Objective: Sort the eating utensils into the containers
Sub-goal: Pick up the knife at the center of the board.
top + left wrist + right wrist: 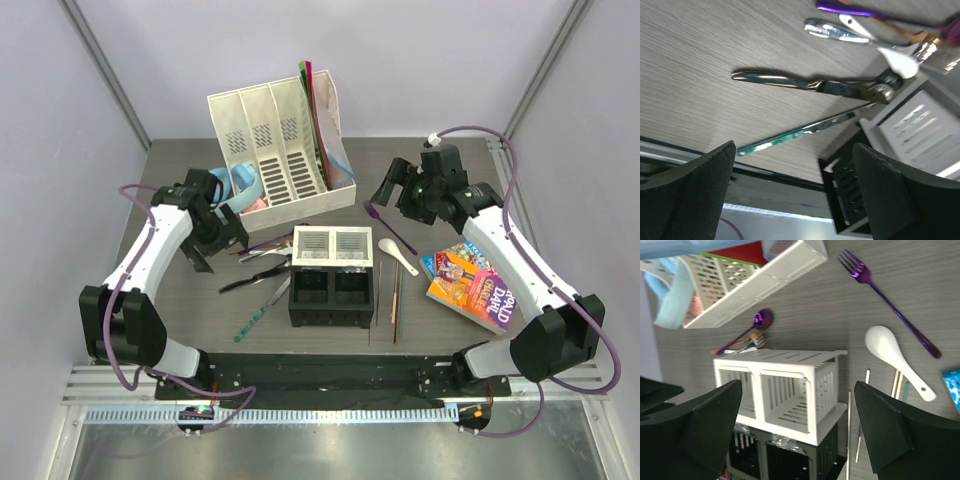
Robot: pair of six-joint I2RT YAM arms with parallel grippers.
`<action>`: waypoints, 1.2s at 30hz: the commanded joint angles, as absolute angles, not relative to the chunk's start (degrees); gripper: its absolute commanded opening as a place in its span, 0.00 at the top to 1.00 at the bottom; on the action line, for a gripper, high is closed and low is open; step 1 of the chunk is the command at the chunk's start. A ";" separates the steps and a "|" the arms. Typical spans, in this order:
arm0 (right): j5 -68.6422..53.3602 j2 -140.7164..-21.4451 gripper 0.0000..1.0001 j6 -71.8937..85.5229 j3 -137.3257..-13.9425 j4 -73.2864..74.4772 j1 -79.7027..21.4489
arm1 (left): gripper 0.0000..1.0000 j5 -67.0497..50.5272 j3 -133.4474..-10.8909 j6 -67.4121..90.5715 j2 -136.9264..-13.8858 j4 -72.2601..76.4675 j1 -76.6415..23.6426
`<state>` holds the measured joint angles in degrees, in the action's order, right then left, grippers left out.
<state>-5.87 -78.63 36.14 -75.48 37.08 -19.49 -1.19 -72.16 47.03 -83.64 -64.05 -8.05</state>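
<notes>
Lower spread, empty right gripper across fork mid-handle, clear of spoon; left gripper likewise spread.

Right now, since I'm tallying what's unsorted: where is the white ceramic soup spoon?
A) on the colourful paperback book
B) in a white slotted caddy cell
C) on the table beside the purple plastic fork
C: the white ceramic soup spoon lies on the grey table by the purple plastic fork.
</notes>
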 commanded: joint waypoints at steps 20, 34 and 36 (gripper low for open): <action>4.75 -79.01 0.00 32.08 -73.83 43.86 -19.07 | 0.02 3.96 -59.95 29.18 -93.07 -63.99 -17.57; 4.66 -77.34 0.00 30.59 -70.14 45.70 -17.49 | 0.03 -1.39 -63.20 29.44 -95.27 -62.76 -28.82; 4.31 -77.17 0.00 30.50 -69.96 45.79 -17.23 | 0.03 -1.49 -62.23 29.09 -96.67 -61.97 -29.70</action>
<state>3.97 -79.33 31.62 -70.19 45.65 -17.76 0.95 -62.92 30.70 -95.61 -63.35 -27.77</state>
